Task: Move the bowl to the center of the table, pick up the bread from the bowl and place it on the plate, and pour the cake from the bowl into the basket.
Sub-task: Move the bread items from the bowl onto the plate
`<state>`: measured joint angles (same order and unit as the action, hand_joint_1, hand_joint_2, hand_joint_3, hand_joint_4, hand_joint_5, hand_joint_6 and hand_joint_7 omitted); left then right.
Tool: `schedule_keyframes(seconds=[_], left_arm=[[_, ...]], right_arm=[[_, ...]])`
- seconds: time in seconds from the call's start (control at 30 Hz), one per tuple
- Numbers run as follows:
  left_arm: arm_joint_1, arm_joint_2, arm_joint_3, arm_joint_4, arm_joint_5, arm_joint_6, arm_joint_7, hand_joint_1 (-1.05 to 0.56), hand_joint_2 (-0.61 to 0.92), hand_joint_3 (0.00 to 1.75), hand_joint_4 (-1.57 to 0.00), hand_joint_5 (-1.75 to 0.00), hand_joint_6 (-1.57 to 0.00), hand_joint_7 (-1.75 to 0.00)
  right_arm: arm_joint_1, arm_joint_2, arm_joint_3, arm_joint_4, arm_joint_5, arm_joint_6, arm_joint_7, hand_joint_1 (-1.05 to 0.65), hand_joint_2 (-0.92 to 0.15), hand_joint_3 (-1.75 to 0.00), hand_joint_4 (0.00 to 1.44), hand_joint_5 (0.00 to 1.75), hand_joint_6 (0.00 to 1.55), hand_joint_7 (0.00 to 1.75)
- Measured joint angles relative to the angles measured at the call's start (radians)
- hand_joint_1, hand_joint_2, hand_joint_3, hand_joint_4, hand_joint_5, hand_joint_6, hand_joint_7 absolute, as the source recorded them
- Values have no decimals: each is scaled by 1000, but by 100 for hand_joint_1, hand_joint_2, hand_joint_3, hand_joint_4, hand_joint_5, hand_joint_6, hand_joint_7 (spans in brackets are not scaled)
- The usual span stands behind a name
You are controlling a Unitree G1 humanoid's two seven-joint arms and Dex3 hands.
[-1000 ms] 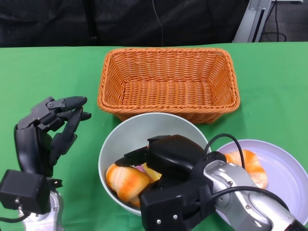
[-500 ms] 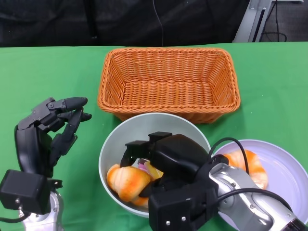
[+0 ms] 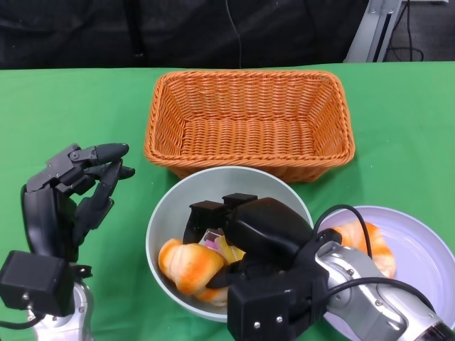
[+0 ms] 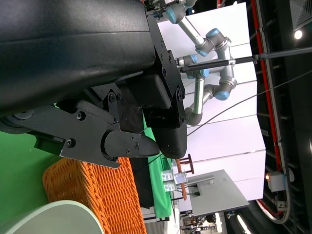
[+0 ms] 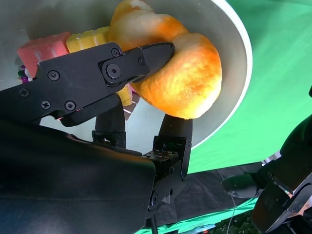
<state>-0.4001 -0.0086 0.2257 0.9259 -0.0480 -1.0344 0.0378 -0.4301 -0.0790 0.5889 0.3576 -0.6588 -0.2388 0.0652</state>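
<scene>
A pale grey bowl (image 3: 170, 206) stands just in front of the orange wicker basket (image 3: 249, 117). In the bowl lie a golden bread roll (image 3: 188, 265) and pink and yellow cake pieces (image 3: 220, 249). My right hand (image 3: 249, 234) reaches into the bowl. In the right wrist view the bread (image 5: 183, 73) is pinched between the thumb above it and two fingers below. The cake pieces (image 5: 63, 44) lie beside it against the bowl wall (image 5: 241, 68). The white plate (image 3: 426, 263) at the right holds another bread roll (image 3: 366, 241). My left hand (image 3: 78, 185) hovers left of the bowl, fingers apart, holding nothing.
A green cloth covers the table (image 3: 64, 106). The basket has nothing in it and almost touches the bowl's far rim. In the left wrist view the basket (image 4: 107, 195) and the bowl rim (image 4: 53, 217) show beyond my left hand. A black backdrop runs behind the table.
My right hand has stayed about where it was in the bowl and its fingers have come around the bread roll. The left hand has stayed put.
</scene>
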Motion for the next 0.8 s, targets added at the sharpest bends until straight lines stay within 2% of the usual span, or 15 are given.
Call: schedule_keyframes(seconds=[0.03,0.07,0.1,0.2,0.53,0.63,0.8], left_arm=[[0,0,0,0,1,0,0,-21,92,30,-91,-90,-102,-52],[0,0,0,0,4,0,0,-21,92,30,-91,-90,-102,-52],[0,0,0,0,7,0,1,-21,92,30,-92,-90,-102,-52],[0,0,0,0,11,0,16,-20,92,31,-91,-90,-101,-52],[0,4,0,10,15,0,23,-21,92,30,-91,-89,-101,-51],[0,4,0,11,15,0,23,-21,92,30,-92,-89,-101,-51],[0,5,0,15,15,0,23,-21,92,30,-92,-88,-101,-51]], right_arm=[[0,0,-3,3,2,-4,0,-25,-92,-18,63,163,69,99],[0,-1,-5,5,2,-8,0,-25,-92,-18,64,161,72,91],[0,-1,-7,6,5,-10,0,-26,-92,-18,67,153,81,71],[0,1,-20,6,25,-10,7,-25,-92,-16,71,150,92,43],[1,-6,-74,14,94,-47,14,-22,-92,-16,73,156,97,34],[1,-10,-94,20,101,-68,12,-23,-92,-16,75,146,98,33],[1,-8,-105,20,105,-70,10,-24,-92,-16,77,144,100,33]])
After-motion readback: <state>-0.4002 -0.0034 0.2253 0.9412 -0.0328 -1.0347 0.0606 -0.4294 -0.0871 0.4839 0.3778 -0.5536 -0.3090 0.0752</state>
